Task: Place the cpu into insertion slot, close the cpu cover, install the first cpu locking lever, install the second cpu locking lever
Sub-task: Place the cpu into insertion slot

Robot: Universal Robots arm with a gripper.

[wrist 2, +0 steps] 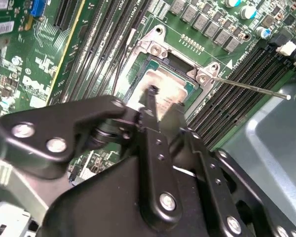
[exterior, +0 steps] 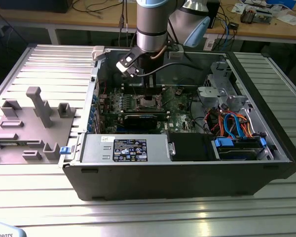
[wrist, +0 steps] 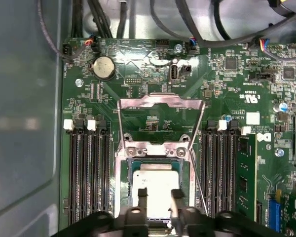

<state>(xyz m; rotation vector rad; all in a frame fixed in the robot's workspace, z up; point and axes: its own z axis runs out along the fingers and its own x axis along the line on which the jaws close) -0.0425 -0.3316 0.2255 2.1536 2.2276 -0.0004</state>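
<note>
The cpu point(wrist: 157, 185), a silver-topped square chip, lies inside the insertion slot point(wrist: 122, 173) on the green board and also shows in the second wrist view point(wrist 2: 168, 85). The cpu cover point(wrist: 160, 101) stands swung up and open behind the slot. A thin locking lever point(wrist: 196, 177) point(wrist 2: 251, 88) sticks out unlatched beside the slot. My gripper point(wrist: 159, 193) point(wrist 2: 162, 101) hovers right over the chip, its black fingertips slightly apart and set inside the chip's edges, with nothing between them. In the exterior view my gripper point(exterior: 149, 93) reaches down into the open computer case above the slot point(exterior: 147, 102).
Black memory slots point(wrist: 86, 173) flank the socket on both sides. Case walls point(exterior: 266, 113), cable bundles point(exterior: 232, 123) and a power supply point(exterior: 128, 148) surround the board. A grey fixture tray point(exterior: 29, 123) lies on the exterior view's left, outside the case.
</note>
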